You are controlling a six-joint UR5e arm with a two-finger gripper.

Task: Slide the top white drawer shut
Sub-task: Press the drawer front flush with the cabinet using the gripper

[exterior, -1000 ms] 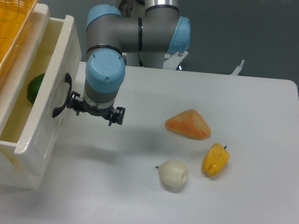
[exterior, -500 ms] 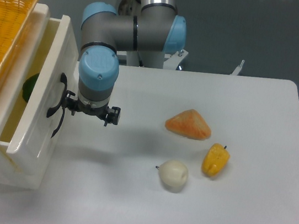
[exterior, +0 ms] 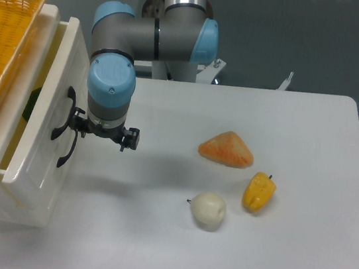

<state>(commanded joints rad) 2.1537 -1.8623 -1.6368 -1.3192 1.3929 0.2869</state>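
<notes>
The top white drawer [exterior: 46, 122] sticks out a little from the cabinet at the left end of the bench [exterior: 269, 254], and a dark green thing [exterior: 30, 103] peeks out inside it. The tool [exterior: 102, 134] sits right against the drawer front, beside the black handle [exterior: 63, 128]. It seems to touch the front, but from above that is hard to see. Its fingers look spread apart and hold nothing. The pushing step is in hand. Next, it should push straight left until the drawer front is flush.
</notes>
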